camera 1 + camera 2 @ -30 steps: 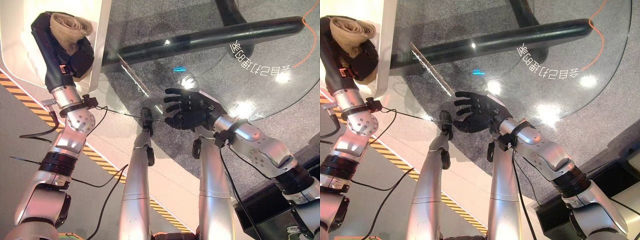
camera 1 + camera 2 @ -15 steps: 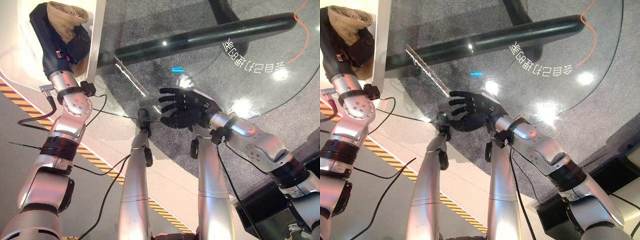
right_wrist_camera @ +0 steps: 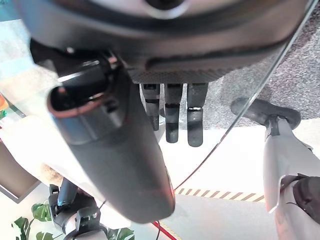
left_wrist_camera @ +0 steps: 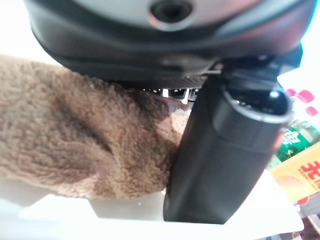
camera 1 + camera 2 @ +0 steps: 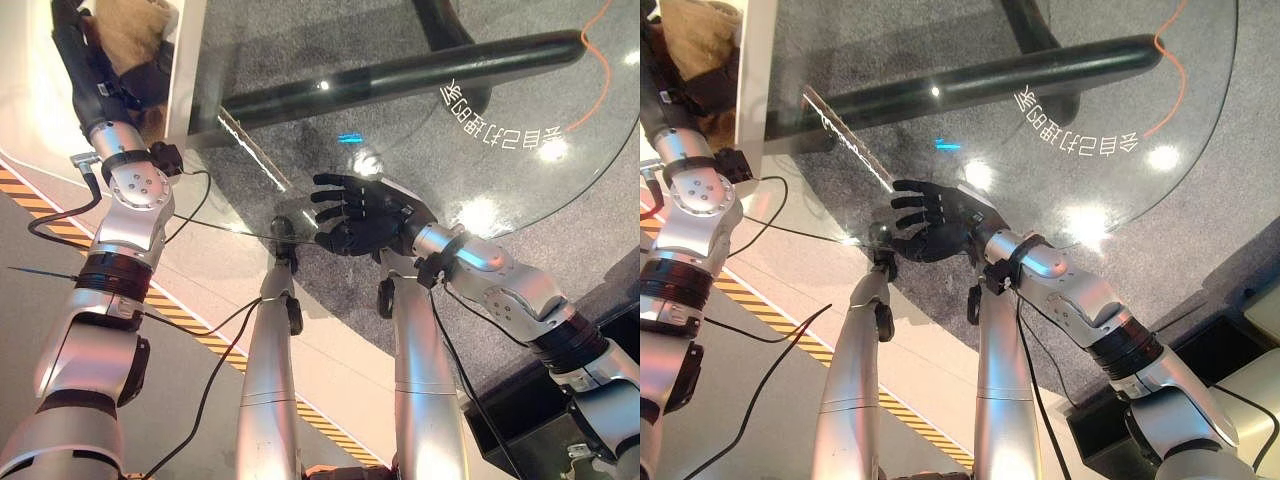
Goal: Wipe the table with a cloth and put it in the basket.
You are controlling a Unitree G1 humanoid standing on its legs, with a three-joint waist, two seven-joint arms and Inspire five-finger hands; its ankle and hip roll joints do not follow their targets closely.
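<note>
Left wrist view shows the left robot hand [image 4: 220, 165] opening beside the brown cloth [image 4: 75, 145] in a white basket [image 4: 150, 220] beyond the glass table's [image 5: 520, 200] left edge. The right robot hand [image 5: 365, 215] hovers spread wide near the table's near edge. Wiping seems finished; next, I judge, the left hand must withdraw from the basket.
</note>
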